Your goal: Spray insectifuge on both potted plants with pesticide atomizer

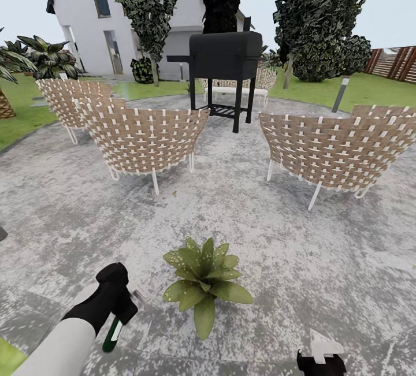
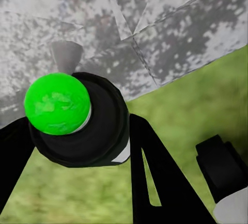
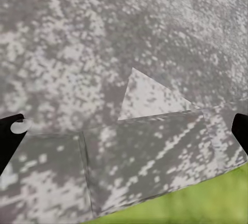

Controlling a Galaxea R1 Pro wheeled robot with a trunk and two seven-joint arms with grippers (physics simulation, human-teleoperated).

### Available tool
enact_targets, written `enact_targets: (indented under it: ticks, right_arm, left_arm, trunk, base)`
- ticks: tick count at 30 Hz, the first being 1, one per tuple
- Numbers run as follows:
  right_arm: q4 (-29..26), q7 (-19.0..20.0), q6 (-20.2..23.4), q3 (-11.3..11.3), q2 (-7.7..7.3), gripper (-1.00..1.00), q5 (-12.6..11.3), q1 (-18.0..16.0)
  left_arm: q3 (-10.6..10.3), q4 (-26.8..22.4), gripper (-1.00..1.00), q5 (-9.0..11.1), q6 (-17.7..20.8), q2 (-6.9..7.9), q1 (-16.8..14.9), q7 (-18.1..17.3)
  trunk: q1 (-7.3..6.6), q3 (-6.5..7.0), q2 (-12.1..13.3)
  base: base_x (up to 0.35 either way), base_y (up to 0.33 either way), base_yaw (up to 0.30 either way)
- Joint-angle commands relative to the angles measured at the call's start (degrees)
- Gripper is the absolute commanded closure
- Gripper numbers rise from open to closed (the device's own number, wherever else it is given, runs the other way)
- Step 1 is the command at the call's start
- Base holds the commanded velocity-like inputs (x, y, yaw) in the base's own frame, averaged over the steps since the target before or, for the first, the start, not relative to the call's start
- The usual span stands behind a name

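The left end effector (image 1: 118, 301) is closed on the pesticide atomizer (image 1: 112, 332), which hangs from its grip just beside the potted plant (image 1: 203, 280), on the plant's left as the head camera sees it. In the head view the dark green bottle points down and toward the robot, its lower end over the stone patio (image 1: 231, 203), and a pale bit of the trigger head pokes out toward the plant. In the left wrist view the bottle (image 2: 58, 104) is seen end-on as a bright green disc ringed in black, and the black fingers (image 2: 150, 177) stand close on either side of it; how firmly they press the bottle is hard to judge from that angle, as the contact faces are hidden behind it. Past the bottle in that view lie the patio's mottled edge and the lawn.

The right end effector (image 1: 321, 358) is cut off by the head view's lower edge, nearer the robot than the plant and to the plant's right. In the right wrist view its two dark fingertips (image 3: 10, 131) sit at opposite edges of the picture, spread wide, with only patio stone and a strip of grass between them, so it holds nothing.

The plant's pot is hidden under its speckled leaves. Beyond the plant stand woven chairs (image 1: 144, 139) and a black grill (image 1: 225, 61); a second woven chair is partly cut off at the right edge
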Motion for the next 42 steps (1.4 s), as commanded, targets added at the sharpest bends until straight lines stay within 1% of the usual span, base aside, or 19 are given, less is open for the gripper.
enact_targets:
  ticks: [1,4,9,14,18,28,31,34,38,42]
  right_arm:
    - [0.0,-0.1,-0.2,0.5,0.00,-1.00,-0.6,0.0]
    - [0.0,-0.1,-0.2,0.5,0.00,-1.00,-0.6,0.0]
    - [0.0,-0.1,-0.2,0.5,0.00,-1.00,-0.7,0.0]
    - [-0.1,-0.1,-0.2,0.4,0.00,-1.00,-0.7,0.0]
    - [-0.1,-0.1,-0.2,0.5,0.00,-1.00,-0.7,0.0]
    - [-0.2,-0.2,-0.3,0.4,0.08,-1.00,-0.7,0.0]
    - [-0.2,-0.1,-0.3,0.4,0.07,-1.00,-0.7,0.0]
    - [-0.2,-0.1,-0.2,0.4,0.08,-1.00,-0.7,0.0]
    - [-0.2,-0.1,-0.2,0.4,0.09,-1.00,-0.7,0.0]
    - [-0.3,-0.1,-0.3,0.4,0.04,-1.00,-0.7,0.0]
  left_arm:
    - [0.2,-0.2,1.00,-0.4,0.2,0.00,0.0,-0.4]
    - [0.3,-0.4,1.00,-0.4,0.2,-0.04,0.0,-0.3]
    - [0.3,-0.3,1.00,-0.4,0.2,-0.12,0.0,-0.2]
    - [0.3,-0.1,1.00,-0.4,0.2,0.01,0.0,-0.2]
    - [0.3,0.1,1.00,-0.4,0.2,0.02,0.0,-0.2]
    - [0.2,-0.4,1.00,-0.3,0.1,-0.57,0.0,-0.5]
    - [0.1,-0.4,1.00,-0.4,0.1,-0.63,0.0,-0.9]
    - [-0.1,-0.4,1.00,-0.4,0.0,-0.55,0.0,-1.0]
    - [-0.2,-0.6,1.00,-0.4,0.0,-0.58,-0.1,-1.0]
    - [-0.2,-0.5,1.00,-0.4,0.0,-0.20,-0.6,-1.1]
  trunk:
    - [-0.01,-0.05,0.0]
    - [-0.01,-0.05,0.0]
    - [-0.01,-0.10,0.0]
    - [-0.01,-0.36,0.0]
    - [-0.01,-0.42,0.0]
    - [-0.01,-0.55,0.0]
    - [-0.01,-0.55,0.0]
    - [-0.01,-0.56,0.0]
    - [-0.01,-0.68,0.0]
    - [-0.01,-0.76,0.0]
  base:
    - [0.008,-0.005,0.000]
    - [0.116,-0.143,0.094]
    - [0.112,-0.237,0.240]
    - [-0.129,-0.227,0.174]
    - [-0.086,-0.072,0.037]
    - [-0.003,-0.002,0.025]
    - [-0.013,-0.181,0.000]
    - [-0.159,-0.217,0.061]
    - [-0.251,-0.194,0.209]
    - [-0.275,-0.173,0.092]
